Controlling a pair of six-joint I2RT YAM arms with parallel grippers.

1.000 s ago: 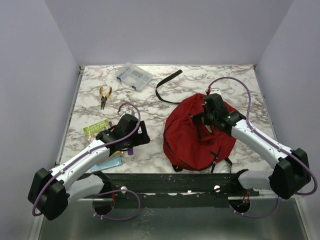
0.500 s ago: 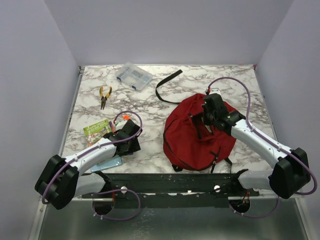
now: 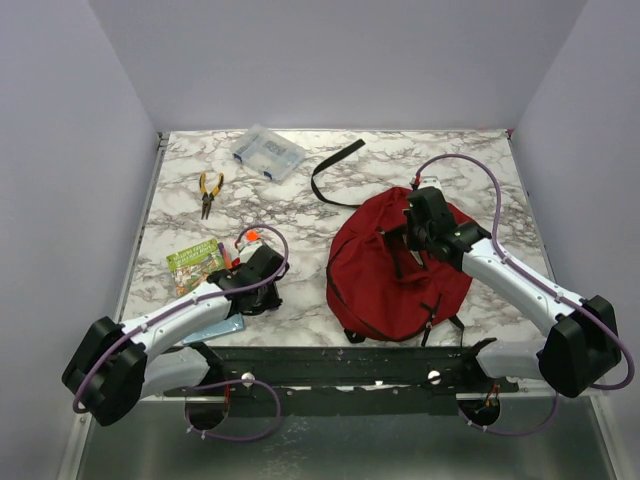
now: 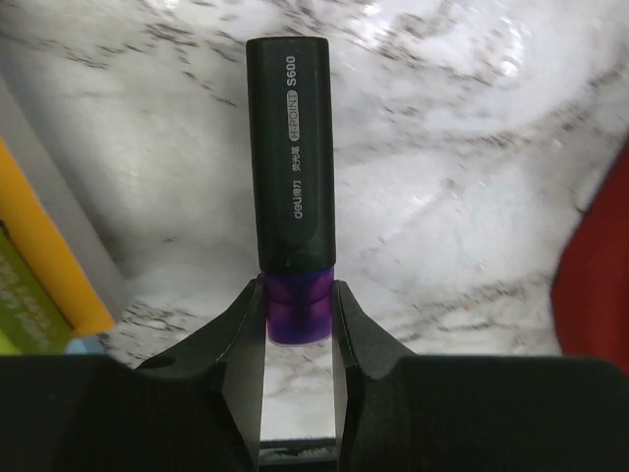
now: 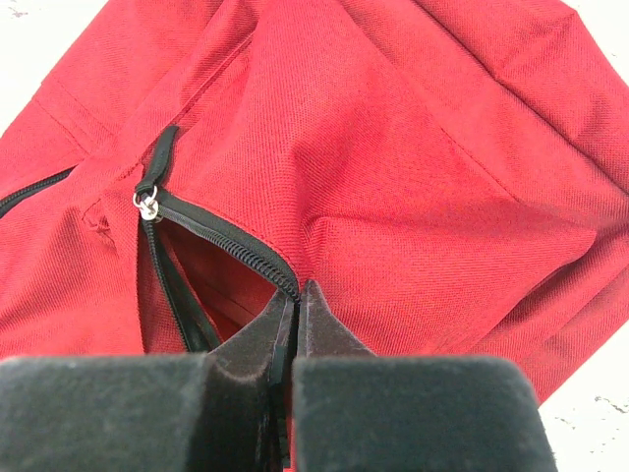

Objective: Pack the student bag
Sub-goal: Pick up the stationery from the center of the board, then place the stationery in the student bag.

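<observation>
Red woven fabric, soft and slumped, makes the student bag [image 3: 380,280] at the near right of the desk [image 3: 290,215]; our right tool [image 5: 296,300] is pinched tight on its black zip edge; our left tool [image 4: 298,313] clamps the purple cap of a highlighter [image 4: 292,167], smooth black barrel pointing away over the marble; pliers [image 3: 209,191] and a clear plastic box [image 3: 267,153] lie beyond, well apart.

A robot lab booth: plain walls [image 3: 330,60] box in a marble-patterned table [image 3: 300,205].
</observation>
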